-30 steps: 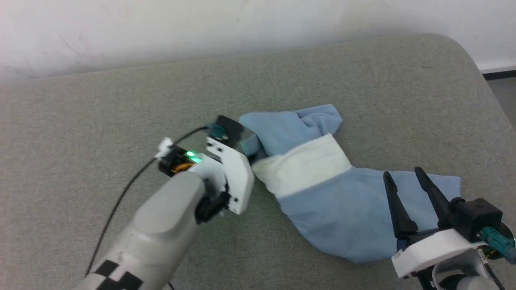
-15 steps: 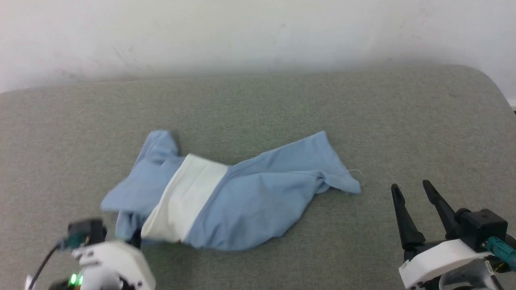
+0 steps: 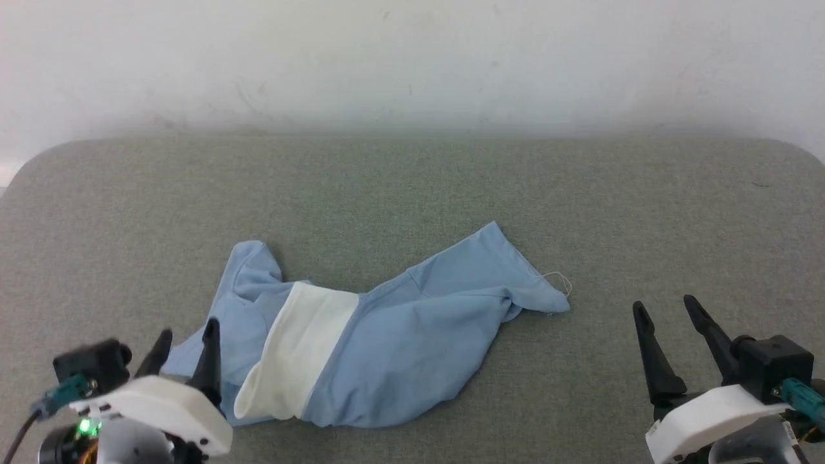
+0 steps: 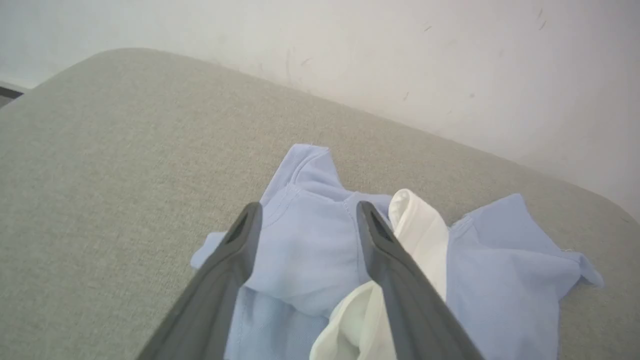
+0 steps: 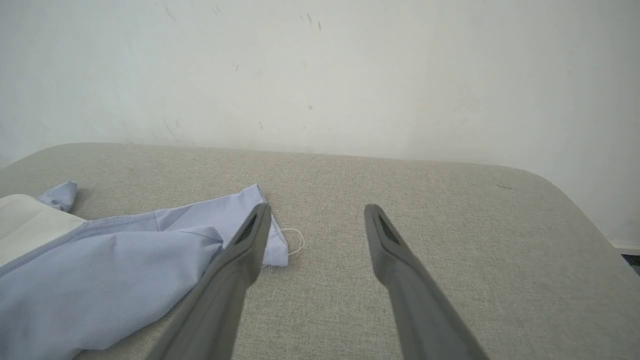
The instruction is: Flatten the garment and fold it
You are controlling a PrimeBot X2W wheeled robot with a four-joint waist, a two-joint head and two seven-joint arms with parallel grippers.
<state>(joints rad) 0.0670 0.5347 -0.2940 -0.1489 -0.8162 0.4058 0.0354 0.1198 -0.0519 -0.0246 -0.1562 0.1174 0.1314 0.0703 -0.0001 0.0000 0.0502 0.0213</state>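
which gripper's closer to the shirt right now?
Left. The left gripper stands open over the garment's near-left end, beside the white band. The right gripper is open too, over bare cushion, apart from the garment's right tip.

Light is bright and even. The shirt (image 3: 399,341) casts faint, soft shadows; the far wall (image 3: 412,58) looks hazy.

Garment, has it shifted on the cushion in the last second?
Yes: the garment now lies farther left, away from the rounded right corner of the cushion.
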